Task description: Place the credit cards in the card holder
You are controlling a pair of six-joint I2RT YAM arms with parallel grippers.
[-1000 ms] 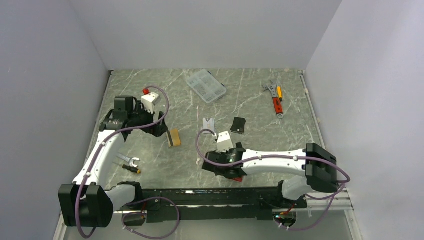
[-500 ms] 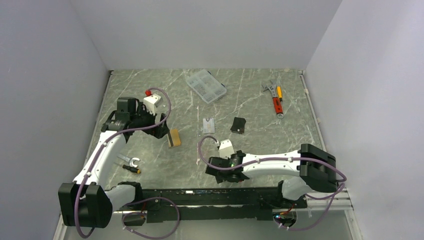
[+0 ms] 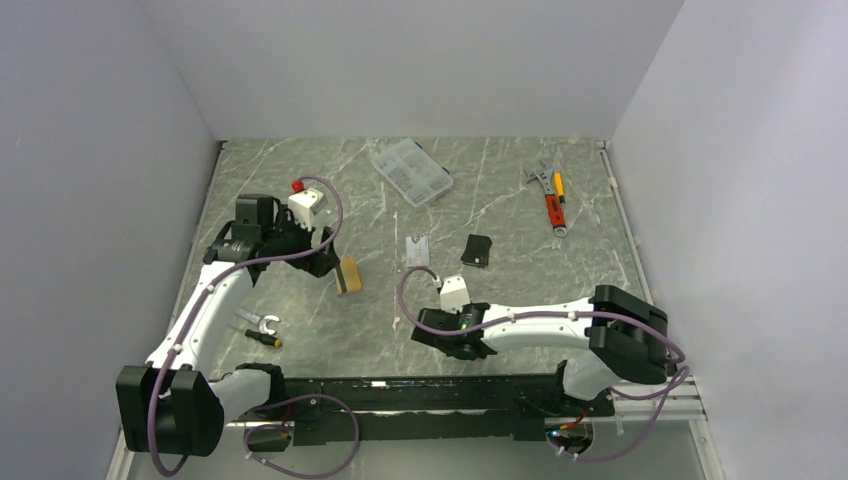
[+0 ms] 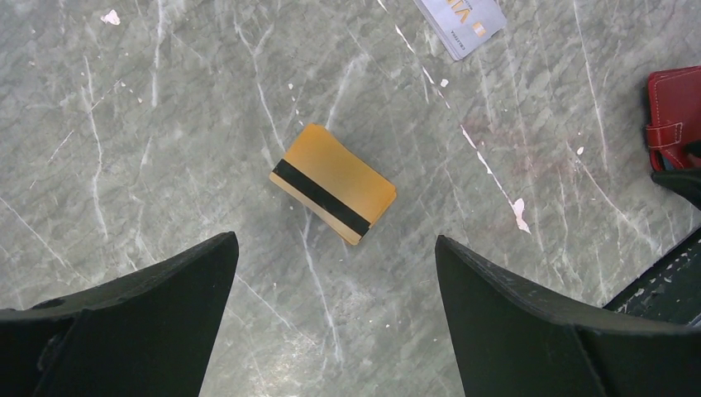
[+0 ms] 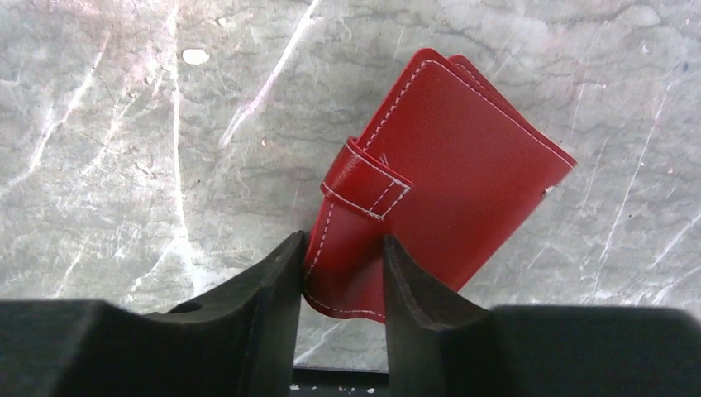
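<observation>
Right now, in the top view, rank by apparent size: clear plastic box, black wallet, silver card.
1. Clear plastic box, plainly largest.
2. Black wallet and silver card: too alike to rank.

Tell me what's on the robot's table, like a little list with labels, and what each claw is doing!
Left gripper: open, above the striped orange card
Right gripper: closed on a corner of the red card holder
Card holder state: folded shut, tab across its edge
Silver card: lying flat, apart from the orange one
Black wallet: beside the silver card, not touching it
</observation>
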